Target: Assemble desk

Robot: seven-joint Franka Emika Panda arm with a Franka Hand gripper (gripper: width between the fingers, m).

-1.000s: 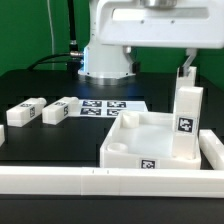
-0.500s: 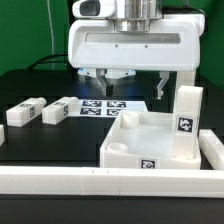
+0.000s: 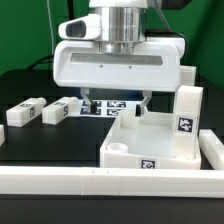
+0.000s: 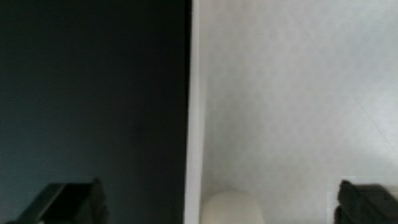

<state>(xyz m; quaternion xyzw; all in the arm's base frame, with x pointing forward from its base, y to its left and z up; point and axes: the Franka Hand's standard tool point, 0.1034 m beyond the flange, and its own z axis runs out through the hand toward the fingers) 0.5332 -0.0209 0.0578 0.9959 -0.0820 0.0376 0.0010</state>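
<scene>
Exterior view: arm upright over the tabletop

The pincer [image 3: 115, 104] hangs pointing straight down, fingers spread wide and holding nothing, seemingly above the left rim of the tabletop [image 3: 150, 145]. Two upright legs stand at its right-hand corners; loose legs [image 3: 62, 110] lie on the counter [image 3: 40, 145].
</scene>
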